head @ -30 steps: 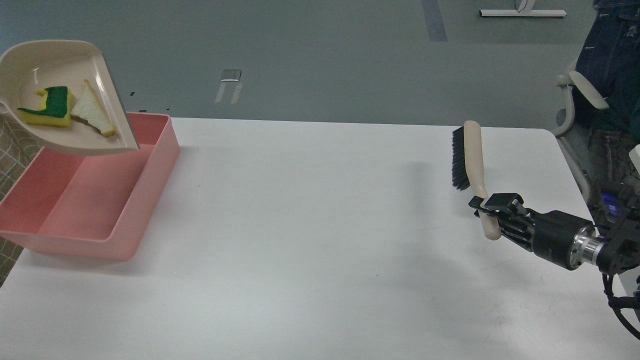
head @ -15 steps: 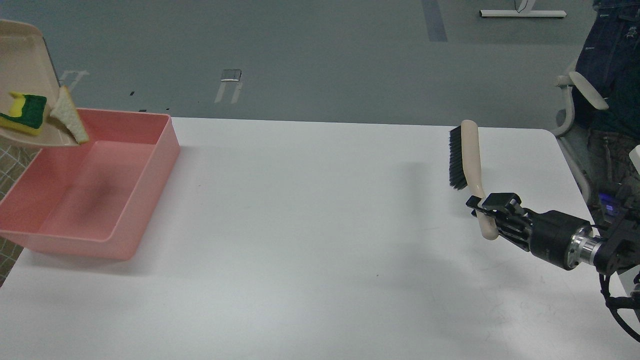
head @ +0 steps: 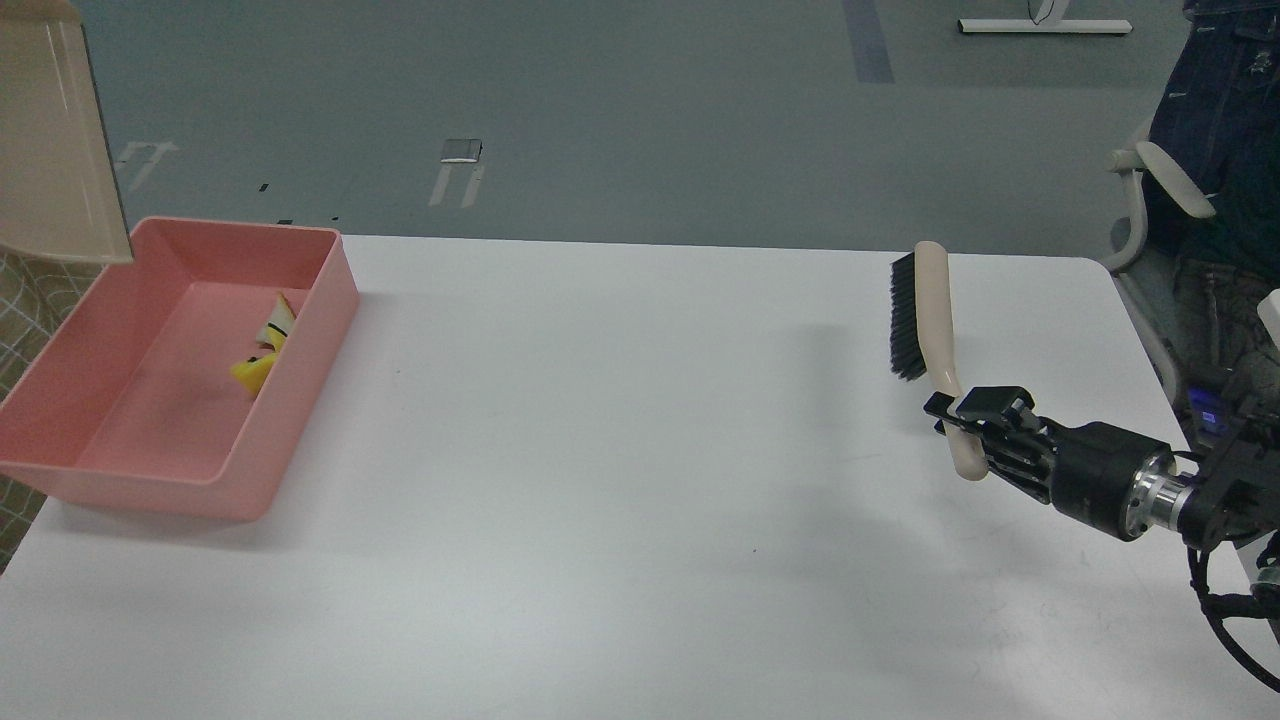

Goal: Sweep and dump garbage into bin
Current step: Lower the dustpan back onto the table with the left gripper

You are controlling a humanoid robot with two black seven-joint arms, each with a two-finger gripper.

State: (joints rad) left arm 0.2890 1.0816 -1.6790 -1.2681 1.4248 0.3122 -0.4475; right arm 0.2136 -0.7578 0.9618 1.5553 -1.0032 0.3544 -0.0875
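The pink bin [head: 300, 330] stands at the table's left edge. Inside it, against the right wall, lie the yellow sponge [head: 250, 372] and the bread slice [head: 279, 318], both blurred. The beige dustpan [head: 55, 150] hangs tilted steeply above the bin's far left corner and looks empty. My left gripper is out of view past the left edge. My right gripper [head: 965, 420] is at the right, shut on the handle of a beige brush [head: 935, 310] with black bristles, held upright above the table.
The white table [head: 620, 480] spreads between bin and brush. An office chair [head: 1160, 190] with dark clothing stands past the table's right far corner. Grey floor lies beyond the far edge.
The dustpan tipped up and moved left. The sponge and the bread slid off it and dropped into the pink bin. The brush and right gripper drifted slightly left.
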